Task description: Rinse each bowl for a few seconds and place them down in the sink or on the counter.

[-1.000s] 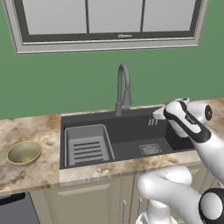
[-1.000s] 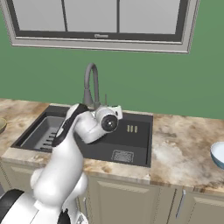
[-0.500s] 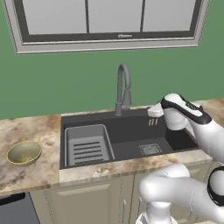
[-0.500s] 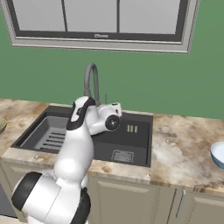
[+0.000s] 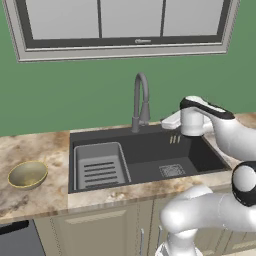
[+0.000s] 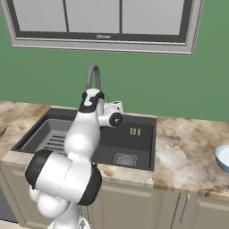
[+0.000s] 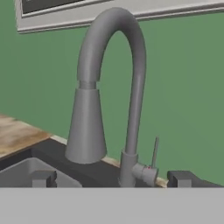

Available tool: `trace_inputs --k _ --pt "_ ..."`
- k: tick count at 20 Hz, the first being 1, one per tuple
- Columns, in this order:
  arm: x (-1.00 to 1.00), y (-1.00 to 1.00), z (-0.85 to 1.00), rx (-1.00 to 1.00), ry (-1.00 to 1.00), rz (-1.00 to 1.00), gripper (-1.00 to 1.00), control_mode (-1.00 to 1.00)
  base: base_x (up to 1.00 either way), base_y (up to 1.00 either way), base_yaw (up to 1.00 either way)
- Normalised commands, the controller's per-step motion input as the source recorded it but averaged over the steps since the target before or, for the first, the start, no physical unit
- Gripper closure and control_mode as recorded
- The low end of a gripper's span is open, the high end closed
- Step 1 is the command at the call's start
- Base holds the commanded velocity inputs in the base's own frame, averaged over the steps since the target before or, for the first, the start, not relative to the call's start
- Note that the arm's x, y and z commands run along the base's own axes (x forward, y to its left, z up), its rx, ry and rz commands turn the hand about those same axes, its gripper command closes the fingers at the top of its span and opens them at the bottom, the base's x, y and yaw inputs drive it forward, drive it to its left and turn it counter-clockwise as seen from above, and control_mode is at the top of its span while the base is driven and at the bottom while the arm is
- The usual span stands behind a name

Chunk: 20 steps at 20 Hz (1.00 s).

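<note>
The olive-gold bowl (image 5: 27, 174) rests on the counter (image 5: 35, 200) left of the sink (image 5: 150, 150). The pale blue bowl (image 6: 222, 157) sits on the counter (image 6: 188, 147) at the far right, cut by the picture's edge. My gripper (image 5: 168, 121) hovers over the back of the sink, just right of the tall curved faucet (image 5: 141, 100) and pointing at it. In the hand view the gripper (image 7: 113, 179) is open and holds nothing. The faucet (image 7: 109, 87) rises close ahead, with its thin lever (image 7: 154, 153) at the base.
A grey ribbed rack insert (image 5: 100, 167) fills the sink's left part, and a square drain (image 5: 171, 170) lies on the right. A window runs along the green wall above. The white arm (image 6: 85, 134) stands in front of the sink (image 6: 134, 143).
The hand has swung left and back from the sink's right side toward the faucet. The jaws stay open. Both bowls are unmoved.
</note>
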Motion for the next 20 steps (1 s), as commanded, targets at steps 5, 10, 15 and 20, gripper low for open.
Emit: trace_inputs --k 5,10,15,20 --pt "0.36 0.00 -0.08 0.01 -0.03 0.01 -1.00 -1.00 0.00 0.00 0.00" --pt "0.44 0.00 -0.13 0.02 -0.05 0.02 -1.00 -1.00 0.00 0.00 0.00" --pt "0.44 0.03 -0.20 0.03 -0.02 0.03 -1.00 -1.00 0.00 0.00 0.00" --pt "0.45 0.01 -0.11 0.02 -0.01 0.03 -1.00 -1.00 0.00 0.00 0.00"
